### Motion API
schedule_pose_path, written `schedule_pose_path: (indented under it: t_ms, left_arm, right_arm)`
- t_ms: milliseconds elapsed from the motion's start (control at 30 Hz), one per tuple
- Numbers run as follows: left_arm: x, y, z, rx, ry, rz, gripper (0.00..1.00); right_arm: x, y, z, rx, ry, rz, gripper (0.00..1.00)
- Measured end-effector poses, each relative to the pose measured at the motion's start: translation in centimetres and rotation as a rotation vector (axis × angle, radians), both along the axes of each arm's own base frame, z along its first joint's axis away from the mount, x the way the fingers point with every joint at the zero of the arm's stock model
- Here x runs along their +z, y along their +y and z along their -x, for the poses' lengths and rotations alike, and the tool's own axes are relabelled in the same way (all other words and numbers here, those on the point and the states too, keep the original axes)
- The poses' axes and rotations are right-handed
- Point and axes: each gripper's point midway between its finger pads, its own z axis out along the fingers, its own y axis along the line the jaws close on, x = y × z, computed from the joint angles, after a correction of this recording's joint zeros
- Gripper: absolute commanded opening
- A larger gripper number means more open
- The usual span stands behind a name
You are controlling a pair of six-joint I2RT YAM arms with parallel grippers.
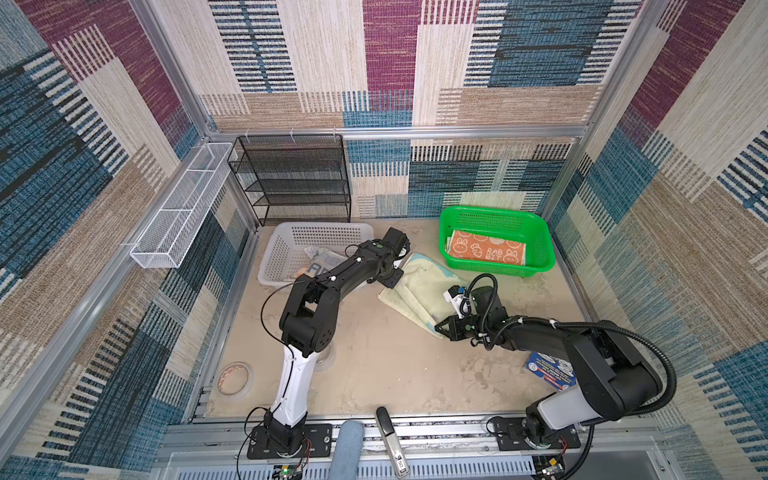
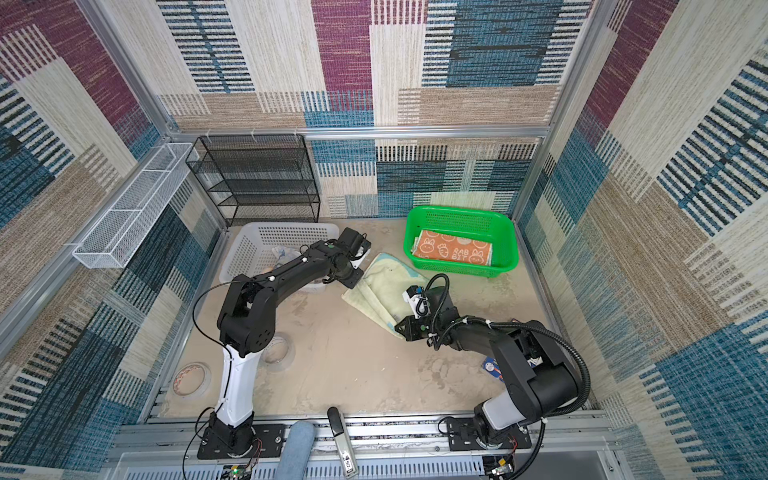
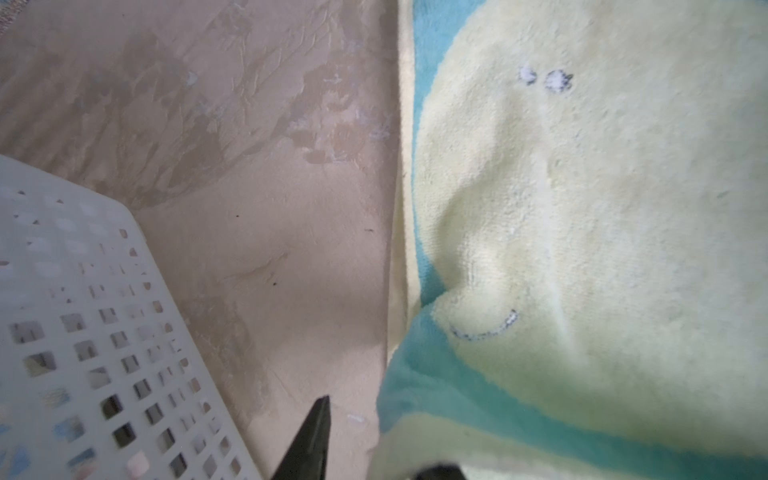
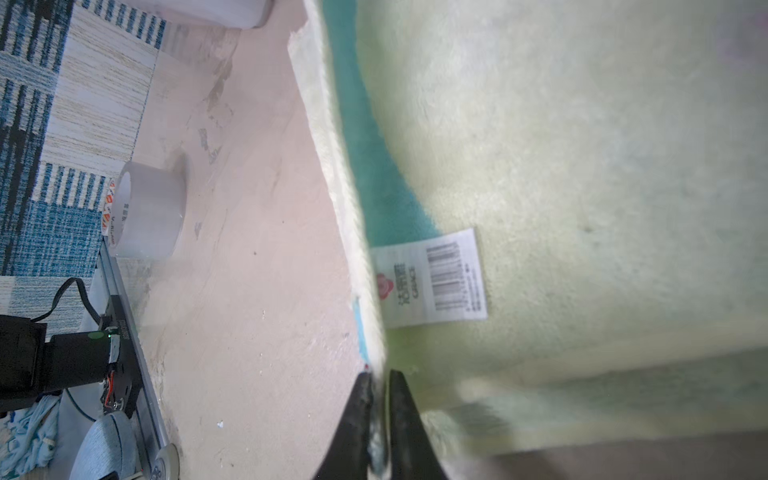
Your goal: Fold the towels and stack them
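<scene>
Nearest you, your right gripper (image 4: 376, 388) sits at the near corner of the pale yellow terry towel with teal patches (image 1: 419, 291), jaws narrowly parted with the towel's edge between them. That towel lies folded on the beige worktop (image 1: 374, 365). At its far edge your left gripper (image 1: 392, 279) has jaws parted, one tip over bare worktop. Beyond, the orange rabbit-print towel (image 1: 486, 248) lies folded in the green plastic basket (image 1: 540, 237); another towel (image 1: 320, 259) sits in the white plastic basket (image 1: 278, 249)

Robot test cell: aluminium frame (image 1: 399, 133), carpet-tile walls (image 1: 685, 166), bench-bolted arm bases (image 1: 286, 440).
</scene>
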Motion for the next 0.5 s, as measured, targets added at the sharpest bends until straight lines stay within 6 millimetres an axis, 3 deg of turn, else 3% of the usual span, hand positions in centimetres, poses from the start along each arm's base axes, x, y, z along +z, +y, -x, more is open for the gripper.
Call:
schedule_pose_path:
  t_ms: [100,167,200,233,367,500]
  left_arm:
    - [0.9,-0.2,-0.1,0.000,-0.023,0.013,0.63]
    - [1.6,-0.2,-0.2,0.000,-0.037,0.022,0.76]
    - [2.0,-0.3,-0.3,0.001,-0.045,0.030,0.92]
    - [2.3,-0.4,-0.3,0.000,-0.052,0.036,0.99]
    - [4.2,-1.0,-0.3,-0.002,-0.085,0.095,0.99]
    - [6.2,-1.4,-0.1,-0.016,-0.120,0.147,0.99]
  right_arm:
    - [0.3,0.0,0.1,0.005,0.003,0.005,0.49]
    - [1.2,-0.1,-0.1,-0.002,-0.021,0.007,0.55]
    - [1.8,-0.2,-0.3,-0.012,-0.042,0.010,0.60]
    - [2.4,-0.4,-0.7,-0.022,-0.063,0.013,0.63]
    - [4.5,-1.2,-2.2,-0.095,-0.134,0.035,0.64]
    - [5.4,-1.6,-3.3,-0.150,-0.159,0.048,0.59]
